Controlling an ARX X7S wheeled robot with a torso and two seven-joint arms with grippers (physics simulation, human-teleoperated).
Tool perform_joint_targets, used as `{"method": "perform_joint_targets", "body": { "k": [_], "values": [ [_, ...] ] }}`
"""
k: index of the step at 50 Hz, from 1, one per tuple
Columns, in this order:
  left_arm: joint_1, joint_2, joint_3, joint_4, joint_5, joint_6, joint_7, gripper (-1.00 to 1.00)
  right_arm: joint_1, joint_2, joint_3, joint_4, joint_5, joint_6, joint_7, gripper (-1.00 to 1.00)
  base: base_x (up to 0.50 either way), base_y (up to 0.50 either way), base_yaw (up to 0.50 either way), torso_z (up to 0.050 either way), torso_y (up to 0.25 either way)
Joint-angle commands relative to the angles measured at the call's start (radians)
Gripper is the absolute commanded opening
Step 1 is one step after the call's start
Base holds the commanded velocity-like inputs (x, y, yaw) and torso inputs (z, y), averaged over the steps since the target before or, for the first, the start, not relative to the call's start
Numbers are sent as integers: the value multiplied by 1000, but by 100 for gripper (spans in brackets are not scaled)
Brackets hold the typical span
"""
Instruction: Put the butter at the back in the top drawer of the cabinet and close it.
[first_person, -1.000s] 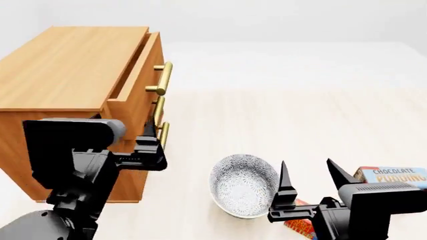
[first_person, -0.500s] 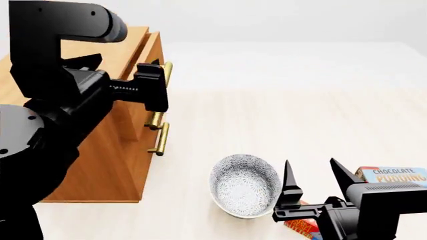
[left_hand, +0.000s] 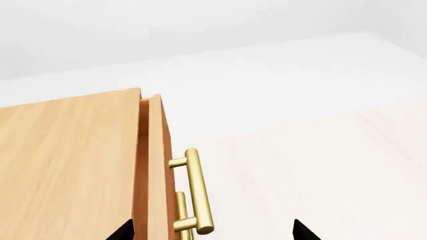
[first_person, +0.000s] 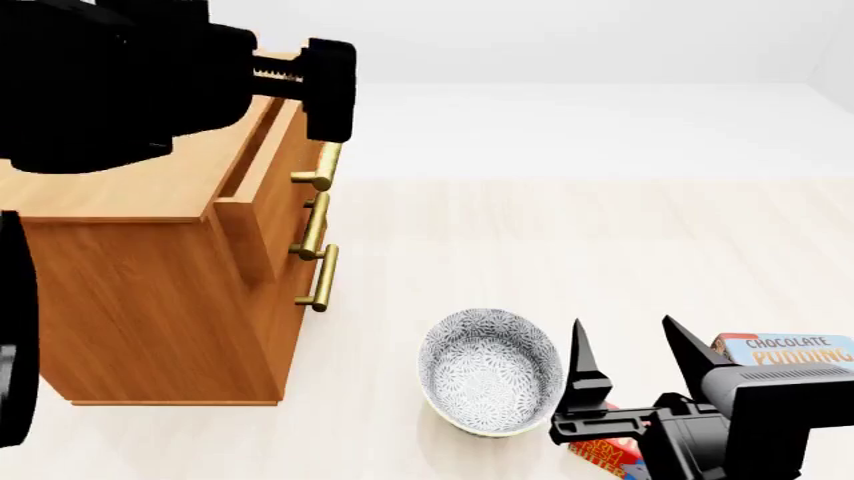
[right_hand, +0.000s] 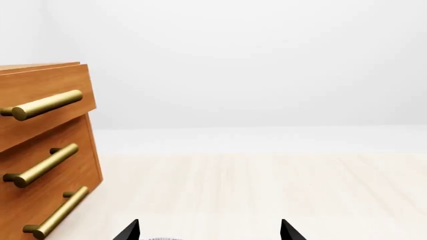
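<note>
The butter (first_person: 597, 456) lies on the floor at the front right, mostly hidden under my right arm. My right gripper (first_person: 627, 338) stands open above it, beside the bowl, with nothing between its fingers (right_hand: 130, 231). The cabinet (first_person: 147, 270) stands at the left. Its top drawer (first_person: 274, 190) is pulled out a little, and the brass handle (left_hand: 198, 190) shows close up in the left wrist view. My left gripper (left_hand: 212, 232) is raised above the drawer front, open and empty, its tips either side of the handle's line without touching it.
A patterned bowl (first_person: 487, 370) sits on the floor left of the right gripper. The Chocolate Pudding box (first_person: 787, 350) lies at the far right. The two lower drawers (right_hand: 47, 190) are closed. My left arm (first_person: 120, 80) blocks the cabinet's back left.
My left arm has risen from low in front of the cabinet to above the top drawer. The right gripper has barely moved, and the drawer stands as before.
</note>
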Motion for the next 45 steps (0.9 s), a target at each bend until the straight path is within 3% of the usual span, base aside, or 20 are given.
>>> {"method": "perform_joint_targets", "body": {
  "k": [1, 7, 20, 45],
  "values": [
    [-210, 55, 157, -378, 151, -35, 205, 100, -6, 6, 7, -2, 14, -10, -4, 100, 0, 0, 0, 0, 0],
    [-295, 84, 234, -522, 261, -17, 345, 100, -6, 10, 7, 0, 19, -10, -3, 100, 0, 0, 0, 0, 0],
    [-356, 146, 315, -695, 288, -45, 408, 100, -5, 17, 10, 1, 31, -9, -1, 100, 0, 0, 0, 0, 0],
    [-370, 183, 456, -807, 392, 3, 574, 100, -8, 27, 3, 1, 39, -16, 7, 100, 0, 0, 0, 0, 0]
  ]
}}
